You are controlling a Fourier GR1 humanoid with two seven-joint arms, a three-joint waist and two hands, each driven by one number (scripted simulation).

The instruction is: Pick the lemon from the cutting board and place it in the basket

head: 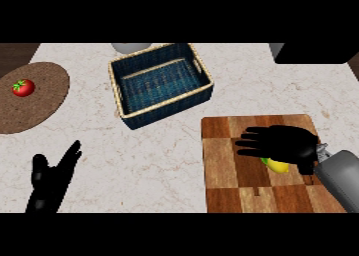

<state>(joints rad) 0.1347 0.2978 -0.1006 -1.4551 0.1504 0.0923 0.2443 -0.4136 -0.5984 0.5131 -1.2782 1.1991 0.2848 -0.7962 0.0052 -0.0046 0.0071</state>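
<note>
At the far left of the counter (93, 145) lies a brown round mat (42, 107) with a red tomato (22, 88) sitting on its left half, green stem end up. Below it, near the lower left edge, the left hand (47, 186) rests with its fingers straight and spread, pointing up and to the right, holding nothing and touching no object. In the middle, toward the far side, stands the basket (126, 107), a rectangular woven one with a pale rim and dark blue inside, turned slightly so its long sides run up and to the right; nothing lies in it. A grey rounded object (130, 47) shows partly just behind its far rim, too cut off to identify. To the right, the wooden cutting board (226, 165) of light and dark blocks lies near the front edge, apart from the basket. Over its right half the right hand (281, 145) is spread palm down, fingers pointing left and only slightly bent, covering the lemon (278, 166). Only a small yellow and greenish part of the lemon shows beneath the palm, on the board; from that part its long axis and the way it points cannot be told. Whether the fingers actually close on it cannot be told either. A dark box (322, 52) stands at the far right corner.
</note>
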